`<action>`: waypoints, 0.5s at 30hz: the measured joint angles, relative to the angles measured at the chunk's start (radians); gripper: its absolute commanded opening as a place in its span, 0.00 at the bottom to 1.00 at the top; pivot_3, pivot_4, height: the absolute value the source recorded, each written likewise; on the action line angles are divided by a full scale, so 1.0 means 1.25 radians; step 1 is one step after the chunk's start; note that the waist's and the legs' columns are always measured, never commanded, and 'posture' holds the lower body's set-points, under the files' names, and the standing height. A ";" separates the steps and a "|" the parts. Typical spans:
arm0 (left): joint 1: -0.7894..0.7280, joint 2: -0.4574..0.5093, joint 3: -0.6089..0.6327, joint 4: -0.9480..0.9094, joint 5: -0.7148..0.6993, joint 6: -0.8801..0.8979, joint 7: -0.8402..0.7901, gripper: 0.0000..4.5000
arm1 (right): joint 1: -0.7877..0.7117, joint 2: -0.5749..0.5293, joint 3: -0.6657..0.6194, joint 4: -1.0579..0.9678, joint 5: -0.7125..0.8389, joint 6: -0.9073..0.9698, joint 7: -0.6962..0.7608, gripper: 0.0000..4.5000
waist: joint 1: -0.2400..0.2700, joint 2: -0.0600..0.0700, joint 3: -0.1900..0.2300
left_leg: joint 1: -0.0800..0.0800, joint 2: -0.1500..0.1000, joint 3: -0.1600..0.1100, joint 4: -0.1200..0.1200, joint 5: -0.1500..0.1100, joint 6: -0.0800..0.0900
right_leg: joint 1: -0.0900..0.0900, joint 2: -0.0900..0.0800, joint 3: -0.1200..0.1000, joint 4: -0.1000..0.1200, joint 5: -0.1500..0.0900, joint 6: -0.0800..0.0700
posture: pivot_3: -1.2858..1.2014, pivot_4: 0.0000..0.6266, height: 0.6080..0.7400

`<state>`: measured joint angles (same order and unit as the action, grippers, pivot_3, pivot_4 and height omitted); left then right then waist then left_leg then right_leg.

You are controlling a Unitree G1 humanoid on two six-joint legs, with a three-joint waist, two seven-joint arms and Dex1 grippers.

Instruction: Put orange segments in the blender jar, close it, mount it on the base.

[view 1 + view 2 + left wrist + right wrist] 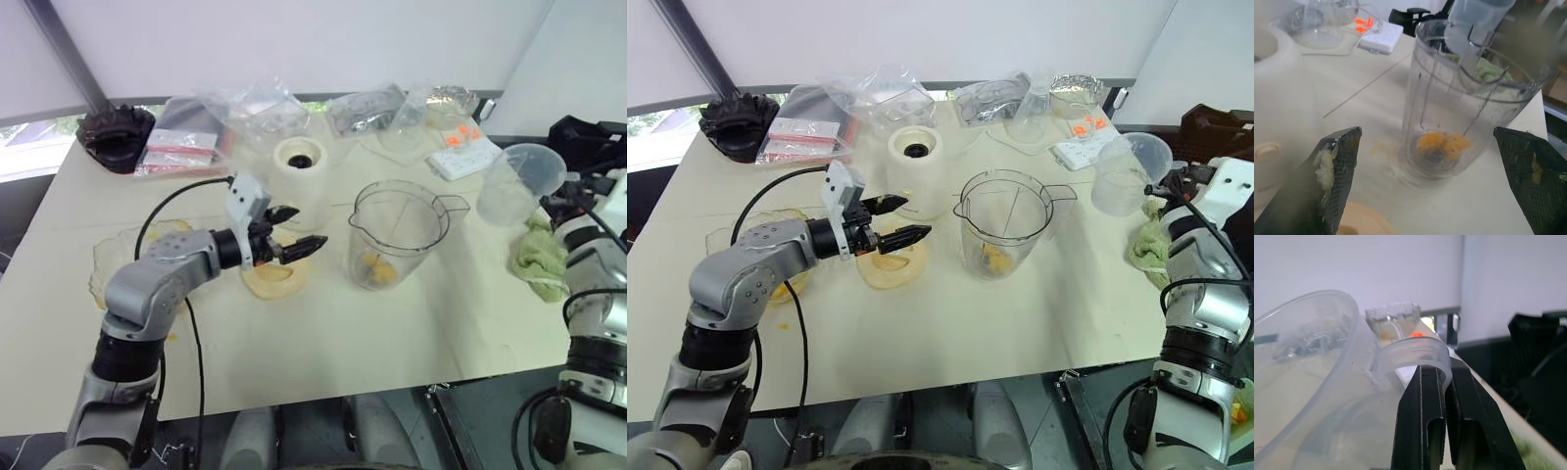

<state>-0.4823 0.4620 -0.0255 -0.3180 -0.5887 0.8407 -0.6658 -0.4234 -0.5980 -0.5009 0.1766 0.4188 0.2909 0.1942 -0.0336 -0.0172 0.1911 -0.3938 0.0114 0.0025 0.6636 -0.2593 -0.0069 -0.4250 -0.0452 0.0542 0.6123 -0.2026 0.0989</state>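
The left gripper (pixel 300 229) stands wide and empty, its two black fingers (pixel 1332 181) smeared with pale pulp, above a flat cream round lid (pixel 273 277) lying on the cream table (pixel 343 343). Just ahead of its fingertips stands the tall clear plastic blender jar (pixel 396 235) with spout and side handle, uncovered, with yellow-orange segments of peeled orange (pixel 1444 143) at its bottom. Beside this gripper, toward the table's far edge, sits the squat cream-white rounded motor base (pixel 304 169) (dark round socket facing up), apart from the jar. The right gripper (pixel 1442 382) is pinched tight on the handle of a clear plastic jug, holding it raised and tilted above the table, near a green cloth (pixel 541 257).
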 measured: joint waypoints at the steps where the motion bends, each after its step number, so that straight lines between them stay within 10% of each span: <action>1: 0.000 0.000 0.000 0.000 0.000 -0.001 -0.001 1.00 | 0.000 -0.008 0.001 -0.018 0.000 0.010 0.002 0.01 | 0.000 0.000 0.000 | 0.000 0.000 0.000 0.000 0.000 0.000 | 0.000 0.000 0.000 0.000 0.000 0.000 | 0.52 0.24 1.00; 15: -0.004 -0.005 -0.026 0.024 0.015 -0.020 -0.011 1.00 | 0.057 -0.125 0.033 -0.334 -0.009 0.130 0.090 0.01 | -0.004 0.001 0.001 | -0.001 0.000 0.000 0.000 0.000 0.000 | -0.001 0.000 0.000 0.000 0.000 0.000 | 0.52 0.24 1.00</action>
<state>-0.4872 0.4551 -0.0579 -0.2881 -0.5702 0.8155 -0.6792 -0.3523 -0.7549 -0.4601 -0.2403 0.4078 0.4530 0.3070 -0.0381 -0.0164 0.1918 -0.3947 0.0115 0.0027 0.6632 -0.2593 -0.0069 -0.4264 -0.0454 0.0542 0.6119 -0.2030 0.0990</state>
